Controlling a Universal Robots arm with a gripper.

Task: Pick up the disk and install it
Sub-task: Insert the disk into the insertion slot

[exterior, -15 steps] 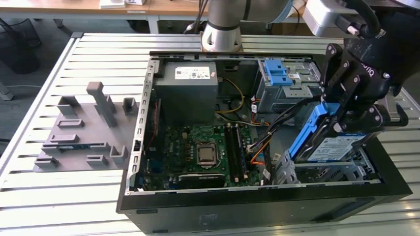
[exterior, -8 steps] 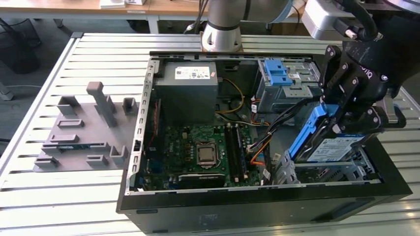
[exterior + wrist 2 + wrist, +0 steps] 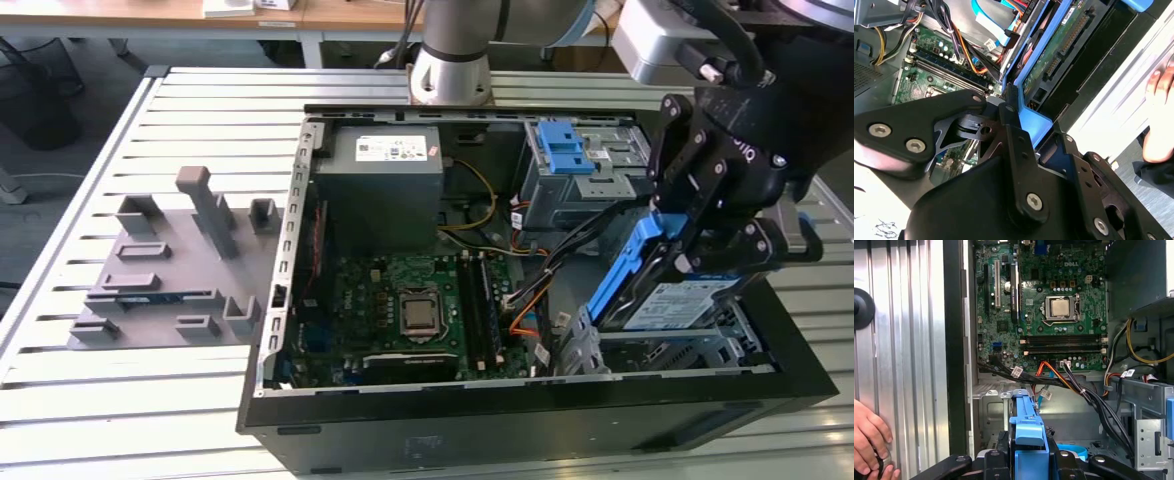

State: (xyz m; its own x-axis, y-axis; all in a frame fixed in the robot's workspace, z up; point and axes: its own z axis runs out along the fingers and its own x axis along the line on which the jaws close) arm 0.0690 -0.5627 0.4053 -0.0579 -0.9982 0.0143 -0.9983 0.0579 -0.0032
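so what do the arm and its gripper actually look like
The arm is a silver-grey tube. The gripper is matte black, built of angular linked bars pinned with silver screws. A light grey box and a black cable sit at the wrist.

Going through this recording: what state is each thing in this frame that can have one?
disk: held by the gripper, tilted over the drive bay, not seated
gripper: shut on the disk
drive bay: nothing seated in it
computer case: lying on its side, side panel off, open
processor: bare, no cooler on it
hand: resting on the table beside the computer case
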